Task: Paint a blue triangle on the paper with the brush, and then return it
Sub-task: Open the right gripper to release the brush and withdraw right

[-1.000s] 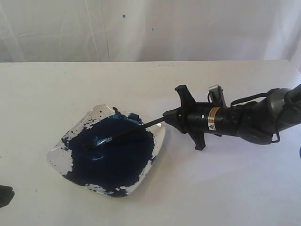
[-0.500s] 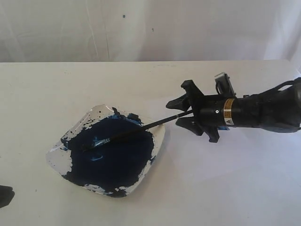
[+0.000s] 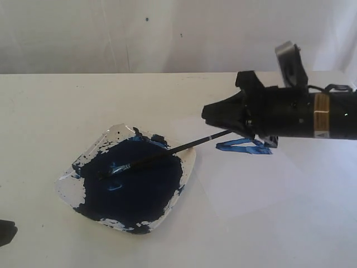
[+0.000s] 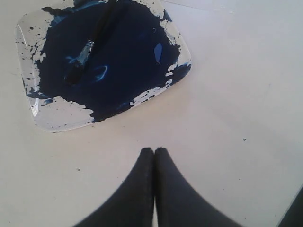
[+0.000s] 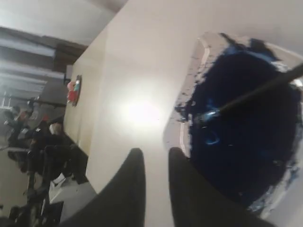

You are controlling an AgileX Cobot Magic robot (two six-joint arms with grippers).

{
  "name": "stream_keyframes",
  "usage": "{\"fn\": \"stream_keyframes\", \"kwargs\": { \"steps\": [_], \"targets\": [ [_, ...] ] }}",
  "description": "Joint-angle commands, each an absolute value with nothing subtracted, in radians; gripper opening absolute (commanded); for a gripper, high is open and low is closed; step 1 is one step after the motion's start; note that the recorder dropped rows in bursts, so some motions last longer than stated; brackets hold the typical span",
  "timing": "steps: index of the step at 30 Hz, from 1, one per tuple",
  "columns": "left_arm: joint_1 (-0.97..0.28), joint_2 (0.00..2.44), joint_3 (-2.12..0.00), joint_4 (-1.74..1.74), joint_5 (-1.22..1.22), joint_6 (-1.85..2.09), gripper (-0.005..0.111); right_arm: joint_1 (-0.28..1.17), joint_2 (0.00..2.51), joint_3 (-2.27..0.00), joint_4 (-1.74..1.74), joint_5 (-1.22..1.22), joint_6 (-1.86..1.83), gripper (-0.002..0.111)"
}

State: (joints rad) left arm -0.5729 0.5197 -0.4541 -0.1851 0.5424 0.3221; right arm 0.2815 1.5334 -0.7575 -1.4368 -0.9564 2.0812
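The brush [image 3: 167, 152] lies free, its blue-stained bristles in the dark paint of the dish [image 3: 70, 188] and its black handle slanting over the rim onto the paper [image 3: 251, 187]. A small blue triangle [image 3: 244, 146] is painted on the paper's far side. My right gripper [image 3: 207, 114] hangs above the handle's end, open and holding nothing; its wrist view shows the gripper [image 5: 156, 153] with a gap between its fingers and the brush [image 5: 258, 90] in the dish [image 5: 182, 138]. My left gripper [image 4: 154, 151] is shut and empty over bare table near the dish [image 4: 57, 117], where the brush [image 4: 87, 47] lies.
The cream table [image 3: 56, 111] runs back to a white curtain [image 3: 167, 33]. A dark bit of the left arm [image 3: 5, 231] shows at the front left edge. Dried blue smears sit on the dish's far rim [image 3: 157, 138].
My right gripper has let go of the brush handle, opened, and drawn back to the right and upward, uncovering the blue triangle. The brush stays in the dish. The left arm has not moved.
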Motion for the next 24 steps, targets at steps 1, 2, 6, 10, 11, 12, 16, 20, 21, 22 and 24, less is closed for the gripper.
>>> {"fn": "stream_keyframes", "kwargs": {
  "steps": [1,2,6,10,11,12,16,20,21,22,24],
  "targets": [
    [-0.57,0.512,-0.447,-0.193,0.545,0.312,0.0,0.275,1.311,-0.747,-1.509,-1.023,2.018,0.0],
    [-0.57,0.512,-0.447,-0.2,0.542,0.312,0.0,0.275,1.252,-0.747,-1.533,-0.993,2.018,0.0],
    [-0.57,0.512,-0.447,-0.2,0.542,0.312,0.0,0.275,1.048,-0.747,-1.683,-0.801,2.018,0.0],
    [-0.57,0.512,-0.447,-0.202,0.544,0.312,0.0,0.275,0.878,-0.744,-1.744,-0.646,2.02,0.0],
    [-0.57,0.512,-0.447,-0.202,0.544,0.312,0.0,0.275,0.84,-0.744,-1.744,-0.628,2.02,0.0],
    [-0.57,0.512,-0.447,-0.202,0.544,0.312,0.0,0.275,0.808,-0.744,-1.744,-0.621,2.02,0.0],
    [-0.57,0.512,-0.447,-0.202,0.544,0.312,0.0,0.275,0.698,-0.744,-1.744,-0.616,2.02,0.0],
    [-0.57,0.512,-0.447,-0.2,0.544,0.312,0.0,0.275,0.622,-0.744,-1.744,-0.618,2.02,0.0],
    [-0.57,0.512,-0.447,-0.2,0.544,0.312,0.0,0.275,0.606,-0.744,-1.744,-0.618,2.02,0.0],
    [-0.57,0.512,-0.447,-0.2,0.544,0.312,0.0,0.275,0.59,-0.744,-1.744,-0.618,2.02,0.0],
    [-0.57,0.512,-0.447,-0.2,0.544,0.312,0.0,0.275,0.568,-0.744,-1.744,-0.618,2.02,0.0]
  ]
}}
